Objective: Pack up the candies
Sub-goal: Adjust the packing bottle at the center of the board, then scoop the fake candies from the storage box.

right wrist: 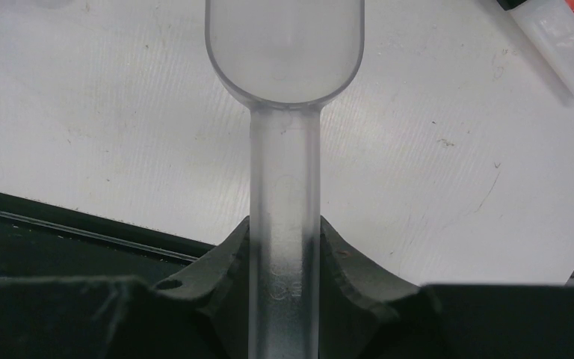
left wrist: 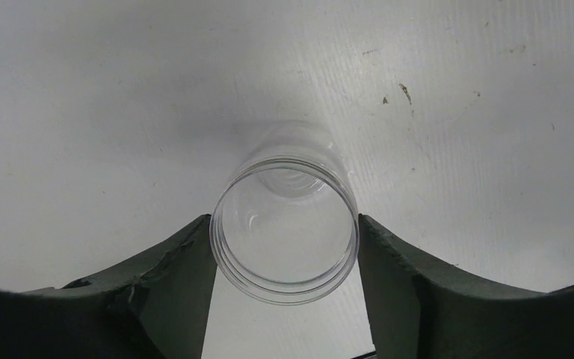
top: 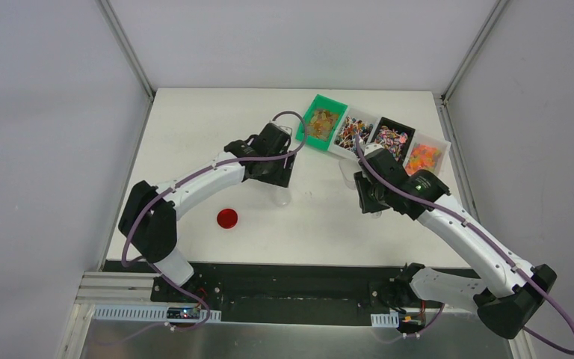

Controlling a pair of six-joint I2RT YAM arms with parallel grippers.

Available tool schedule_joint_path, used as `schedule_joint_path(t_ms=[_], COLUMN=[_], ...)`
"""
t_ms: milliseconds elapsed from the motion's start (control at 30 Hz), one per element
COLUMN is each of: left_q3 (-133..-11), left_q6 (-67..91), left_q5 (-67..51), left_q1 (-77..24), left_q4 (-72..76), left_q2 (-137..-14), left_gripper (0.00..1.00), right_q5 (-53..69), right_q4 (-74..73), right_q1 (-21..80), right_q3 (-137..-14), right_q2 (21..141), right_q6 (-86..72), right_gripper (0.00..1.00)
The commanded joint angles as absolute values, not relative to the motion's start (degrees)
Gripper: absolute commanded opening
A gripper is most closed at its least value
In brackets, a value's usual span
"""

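Note:
The candies lie in four bins at the back right: amber-brown ones in a green bin (top: 323,120), multicolour ones (top: 353,133), pink ones in a black bin (top: 391,138), and orange ones (top: 424,157). My left gripper (top: 277,178) (left wrist: 284,258) is opening around a clear, empty, upright jar (left wrist: 284,224) standing on the table. My right gripper (top: 365,188) (right wrist: 284,254) is shut on the handle of a clear plastic scoop (right wrist: 284,67). The scoop's bowl is empty and points towards the bins (top: 347,172).
A flat round red lid (top: 227,218) lies on the white table (top: 194,134), near the front left. A white bin's corner (right wrist: 560,45) shows at the top right of the right wrist view. White walls enclose the table.

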State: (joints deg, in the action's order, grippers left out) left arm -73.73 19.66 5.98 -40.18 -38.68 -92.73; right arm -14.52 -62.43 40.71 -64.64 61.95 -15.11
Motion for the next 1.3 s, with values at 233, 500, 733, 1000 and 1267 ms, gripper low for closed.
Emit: schedule_joint_path(t_ms=[233, 500, 733, 1000, 1267], left_q3=[-79.6, -87.0, -88.1, -84.7, -81.0], left_q6=[24.7, 24.1, 25.6, 26.4, 26.5], left_q5=[0.6, -8.9, -18.5, -21.4, -22.1], left_q1=[-41.0, -40.9, -40.8, -40.9, -40.9], left_q4=[-38.2, -38.1, -34.3, -32.3, -31.3], left_q2=[-86.9, -83.4, -85.4, -87.1, -86.7], left_gripper=[0.96, 0.86, 0.79, 0.70, 0.50], right_q5=[-9.5, 4.3, 8.6, 6.6, 4.0], right_q4=[-60.5, -55.3, -51.0, -46.1, -42.3], right_q1=[40.3, 40.2, 40.3, 40.3, 40.3], right_q3=[-66.2, -67.1, -68.0, -68.0, -66.6], right_q2=[59.7, 56.3, 54.3, 50.9, 48.0], right_q6=[-14.7, -10.7, -8.3, -8.9, -9.6], right_gripper=[0.03, 0.03, 0.00, 0.01, 0.03])
